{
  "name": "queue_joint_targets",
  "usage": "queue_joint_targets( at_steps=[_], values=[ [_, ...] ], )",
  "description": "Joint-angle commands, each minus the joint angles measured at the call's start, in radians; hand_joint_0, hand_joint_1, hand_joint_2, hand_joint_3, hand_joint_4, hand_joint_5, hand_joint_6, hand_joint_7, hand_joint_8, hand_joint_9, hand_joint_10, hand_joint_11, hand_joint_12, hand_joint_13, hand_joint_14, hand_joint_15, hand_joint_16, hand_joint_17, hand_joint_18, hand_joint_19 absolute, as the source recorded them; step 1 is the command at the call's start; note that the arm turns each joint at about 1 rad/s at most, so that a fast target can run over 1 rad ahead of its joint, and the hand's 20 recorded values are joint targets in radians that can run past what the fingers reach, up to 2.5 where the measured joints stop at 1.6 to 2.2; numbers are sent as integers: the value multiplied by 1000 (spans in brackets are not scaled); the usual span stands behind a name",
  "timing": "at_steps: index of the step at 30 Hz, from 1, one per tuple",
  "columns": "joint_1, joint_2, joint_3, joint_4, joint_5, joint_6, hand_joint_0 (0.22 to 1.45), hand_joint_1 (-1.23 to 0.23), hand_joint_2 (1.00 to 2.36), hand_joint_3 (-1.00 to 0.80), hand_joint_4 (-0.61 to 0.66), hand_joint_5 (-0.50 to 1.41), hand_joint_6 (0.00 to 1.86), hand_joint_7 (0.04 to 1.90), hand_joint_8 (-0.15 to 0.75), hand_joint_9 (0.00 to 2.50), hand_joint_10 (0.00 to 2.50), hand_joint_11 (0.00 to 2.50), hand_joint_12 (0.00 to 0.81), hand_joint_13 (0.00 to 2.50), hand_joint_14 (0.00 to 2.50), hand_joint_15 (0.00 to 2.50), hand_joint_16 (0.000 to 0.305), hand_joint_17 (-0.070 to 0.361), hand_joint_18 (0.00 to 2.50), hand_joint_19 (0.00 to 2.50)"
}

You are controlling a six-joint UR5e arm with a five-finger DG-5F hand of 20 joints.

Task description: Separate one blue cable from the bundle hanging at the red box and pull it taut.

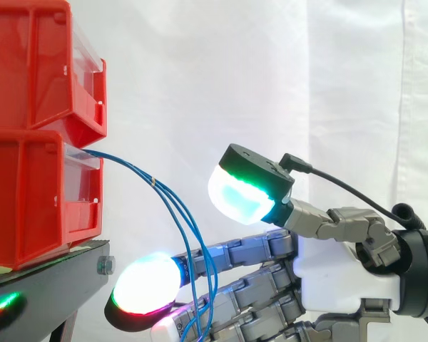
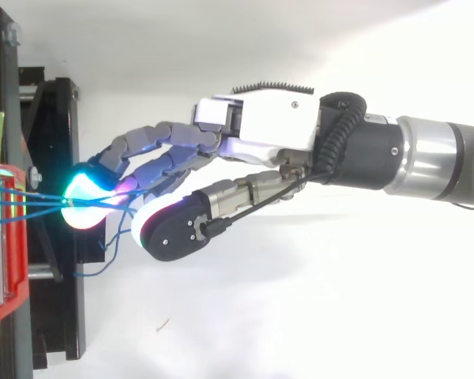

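**Fingers are at the bundle, no strand singled out yet**

The blue cables (image 1: 153, 182) come out of the front of the lower red box (image 1: 28, 199) on the left. They bunch together just past it, then fan apart and sag down to the right in a slack curve, right across your fingers (image 1: 242, 253). The hand (image 1: 335, 278) reaches in from the right with fingers stretched nearly straight and a bit spread. The thumb pad (image 1: 239, 192) is lifted well above them, so nothing's pinched.

The cables touch the fingers, but I can't tell if any strand sits between two of them. I'd call this the separating step, early on: nothing isolated, nothing taut.

The next move calls for getting one strand alone between thumb and a finger, closing on it, then drawing right, away from the box on the black stand (image 1: 50, 274). Go easy, the neighbouring strands could tag along.
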Motion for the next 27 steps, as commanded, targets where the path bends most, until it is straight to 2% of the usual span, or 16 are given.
queue_joint_targets(
  at_steps=[1,2,4,5,6,7,9,14,21,27],
  values=[
    [0,0,0,5,-26,9,562,-495,1001,-480,224,-217,502,720,314,624,7,204,417,595,10,293,55,124,684,295],
    [-3,0,0,15,-53,12,562,-495,1001,-482,225,-217,502,721,315,625,5,201,418,596,10,287,55,124,683,302],
    [-4,0,0,31,-83,15,562,-495,1001,-481,225,-217,502,721,316,628,6,200,417,598,11,294,55,124,683,297],
    [-7,0,0,54,-115,24,562,-496,1001,-480,224,-217,502,721,313,631,6,207,416,602,10,292,55,124,683,293],
    [-7,0,0,65,-129,30,562,-496,1002,-482,225,-217,502,721,315,631,6,206,418,606,10,300,55,124,684,298],
    [-12,0,0,85,-158,53,562,-496,1001,-482,227,-217,502,723,316,631,8,205,418,606,11,299,55,124,684,298],
    [-12,0,0,97,-176,84,562,-497,1001,-482,226,-217,502,724,316,634,6,200,417,615,10,301,55,124,687,294],
    [-14,1,0,104,-182,128,563,-496,1001,-482,228,-216,502,723,316,638,8,208,416,622,12,303,55,124,689,297],
    [-18,7,4,125,-213,125,564,-496,1001,-484,229,-216,502,724,316,645,6,211,420,644,11,311,55,123,692,296],
    [-30,10,4,127,-214,124,564,-496,1001,-483,229,-215,502,723,316,650,7,213,419,654,10,313,55,123,694,295]
  ],
)
